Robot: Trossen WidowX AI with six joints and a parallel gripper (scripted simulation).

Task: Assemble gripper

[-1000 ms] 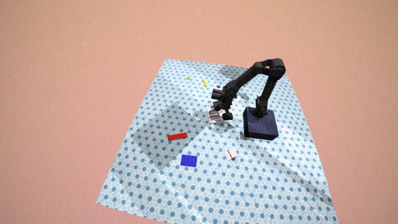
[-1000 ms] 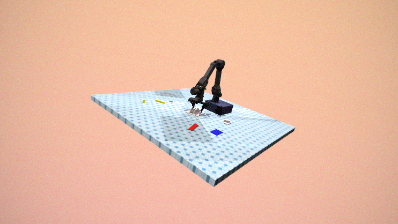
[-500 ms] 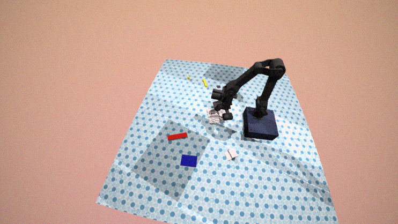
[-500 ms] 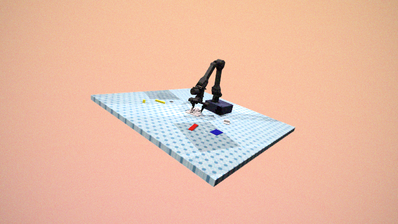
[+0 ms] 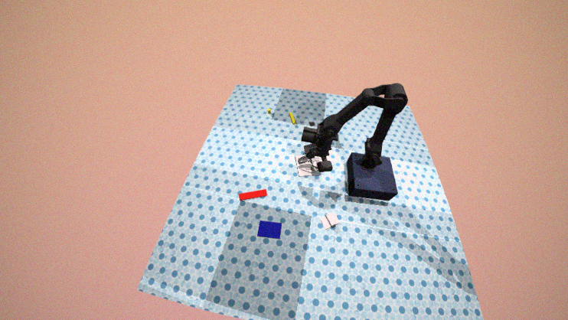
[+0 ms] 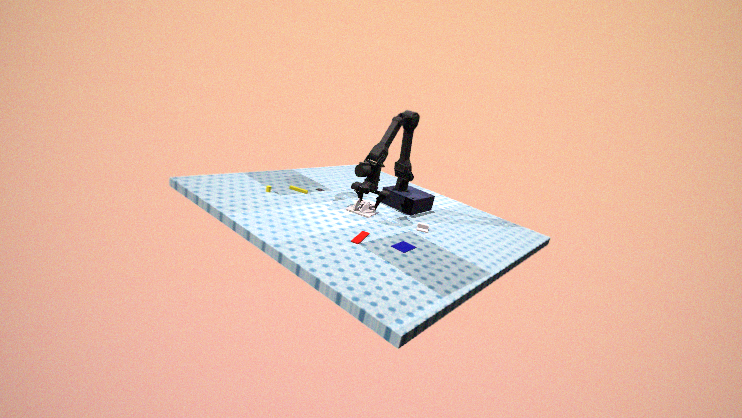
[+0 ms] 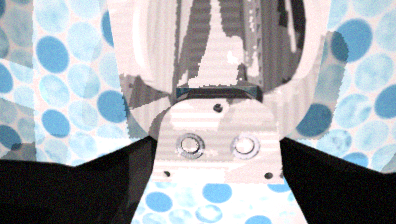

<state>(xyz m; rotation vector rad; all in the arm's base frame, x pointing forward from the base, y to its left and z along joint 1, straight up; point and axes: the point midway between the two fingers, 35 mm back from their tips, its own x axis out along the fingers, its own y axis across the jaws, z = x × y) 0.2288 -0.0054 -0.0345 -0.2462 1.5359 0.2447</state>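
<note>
My gripper [image 5: 316,160] [image 6: 369,204] [image 7: 215,140] is shut on the pale housing plate [image 7: 216,162], with one black finger at each side edge. The plate lies over the rear of the gripper base [image 7: 319,20] [image 5: 305,171] [image 6: 354,209]. A pale round stub end shows in each of the plate's two large holes in the wrist view. The plate looks about level there; any gap beneath it cannot be judged. The left jaw [image 7: 157,45] and right jaw [image 7: 272,50] lie side by side on the base, apart. Their gear teeth and the pins are hidden under the plate.
A red bar [image 5: 252,194] [image 6: 359,237], a blue plate [image 5: 269,230] [image 6: 403,246] and a small grooved white piece [image 5: 326,222] [image 6: 422,227] lie to one side. A yellow bar [image 5: 292,118] [image 6: 298,189], a yellow cylinder [image 5: 269,111] [image 6: 268,189] and a small dark piece [image 5: 311,123] lie beyond the arm.
</note>
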